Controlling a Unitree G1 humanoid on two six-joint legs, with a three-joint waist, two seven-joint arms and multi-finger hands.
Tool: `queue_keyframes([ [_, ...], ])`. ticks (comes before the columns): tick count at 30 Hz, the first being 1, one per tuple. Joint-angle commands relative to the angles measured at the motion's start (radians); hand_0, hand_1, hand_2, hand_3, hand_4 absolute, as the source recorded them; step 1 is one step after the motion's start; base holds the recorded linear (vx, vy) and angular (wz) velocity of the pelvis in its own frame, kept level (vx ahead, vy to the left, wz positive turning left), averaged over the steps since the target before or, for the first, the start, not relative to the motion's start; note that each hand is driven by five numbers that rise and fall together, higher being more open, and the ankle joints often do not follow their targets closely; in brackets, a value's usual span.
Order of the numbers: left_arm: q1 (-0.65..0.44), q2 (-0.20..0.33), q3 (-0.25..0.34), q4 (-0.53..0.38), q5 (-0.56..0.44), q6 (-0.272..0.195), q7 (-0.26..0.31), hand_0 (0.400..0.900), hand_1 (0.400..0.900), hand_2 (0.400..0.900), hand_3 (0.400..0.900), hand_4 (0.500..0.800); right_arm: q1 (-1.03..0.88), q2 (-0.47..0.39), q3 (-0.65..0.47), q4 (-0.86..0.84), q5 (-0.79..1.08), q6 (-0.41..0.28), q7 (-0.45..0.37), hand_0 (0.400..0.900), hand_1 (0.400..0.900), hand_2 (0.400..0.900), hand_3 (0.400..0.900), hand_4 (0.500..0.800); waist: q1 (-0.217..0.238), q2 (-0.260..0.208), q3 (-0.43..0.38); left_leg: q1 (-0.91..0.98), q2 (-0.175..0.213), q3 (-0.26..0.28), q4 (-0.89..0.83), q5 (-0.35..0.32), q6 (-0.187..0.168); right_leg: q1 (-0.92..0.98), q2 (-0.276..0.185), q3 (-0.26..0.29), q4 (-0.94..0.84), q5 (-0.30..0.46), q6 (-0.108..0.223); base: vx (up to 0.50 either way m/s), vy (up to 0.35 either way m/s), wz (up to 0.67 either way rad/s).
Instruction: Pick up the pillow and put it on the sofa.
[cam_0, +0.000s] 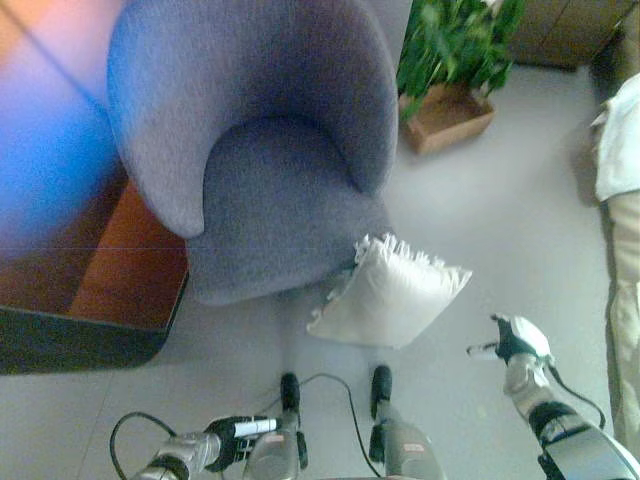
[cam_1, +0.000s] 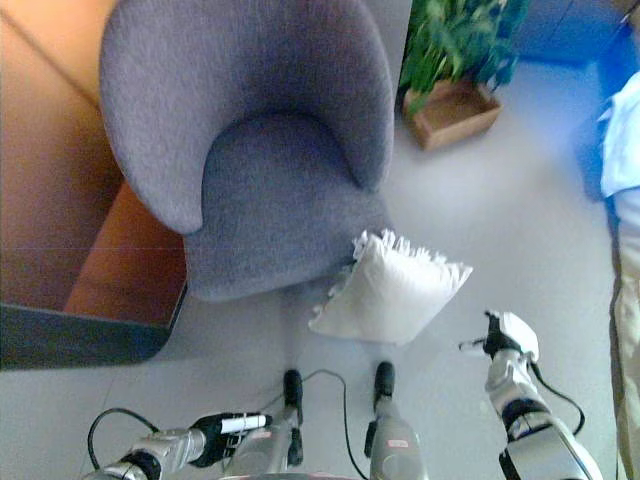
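At the far left a low brown wooden cabinet sits close against the side of the grey tub-shaped armchair, the sofa of the task; its seat is empty. Low at the lower left, the left hand is well short of the pillow and holds nothing; its fingers are spread open. The white fringed pillow lies on the pale floor, one corner tucked against the front base of the armchair and the rest tilted out toward the robot. To its right the right hand hovers above the floor near the pillow, apart from it, fingers loosely spread and empty. Behind, a potted plant in a wooden box stands by the armchair's right side. The pillow is soft and broad, so a one-handed pinch at the fringe would likely let it sag or slip. Reaching with only the right hand could shove it further under the chair front. A lift that is too low might catch on the seat's rounded edge.
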Motion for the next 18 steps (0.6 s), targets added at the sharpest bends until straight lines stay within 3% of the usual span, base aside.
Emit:
queue_keyframes([
  [1, -0.036, 0.033, -0.059, 0.047, -0.062, 0.028, 0.024, 0.9, 0.9, 0.9, 0.9, 0.8, -0.144, -0.132, 0.059, -0.027, 0.059, -0.024, -0.003, 0.9, 0.9, 0.9, 0.9, 0.8, 0.012, -0.017, 0.062, -0.072, -0.06, -0.044, 0.007, -0.034, 0.042, -0.04, 0.018, -0.032, 0.118, -0.122, 0.028, -0.11, 0.018, 0.05],
  [11, -0.107, 0.017, -0.078, 0.018, -0.161, 0.041, 0.072, 0.9, 0.9, 0.9, 0.9, 0.8, -0.359, -0.23, 0.127, -0.139, 0.076, 0.016, 0.045, 0.9, 0.9, 0.9, 0.9, 0.8, 0.019, 0.009, 0.144, -0.29, -0.084, -0.055, 0.147, -0.032, 0.044, -0.28, -0.009, -0.048, 0.308, -0.162, 0.028, -0.09, 0.031, 0.1],
  [15, -0.108, 0.008, -0.086, 0.006, -0.185, 0.055, 0.083, 0.9, 0.9, 0.9, 0.9, 0.8, -0.425, -0.259, 0.151, -0.183, 0.061, 0.037, 0.044, 0.9, 0.9, 0.9, 0.9, 0.8, 0.021, 0.022, 0.152, -0.367, -0.09, -0.049, 0.175, -0.029, 0.046, -0.371, -0.019, -0.039, 0.362, -0.175, 0.031, -0.05, 0.065, 0.07],
  [18, -0.098, 0.003, -0.085, 0.001, -0.211, 0.041, 0.085, 0.9, 0.9, 0.9, 0.9, 0.8, -0.467, -0.287, 0.166, -0.217, 0.059, 0.058, 0.043, 0.9, 0.9, 0.9, 0.9, 0.8, 0.02, 0.037, 0.152, -0.417, -0.09, -0.043, 0.203, -0.029, 0.045, -0.425, -0.022, -0.032, 0.403, -0.188, 0.026, -0.04, 0.083, 0.06],
])
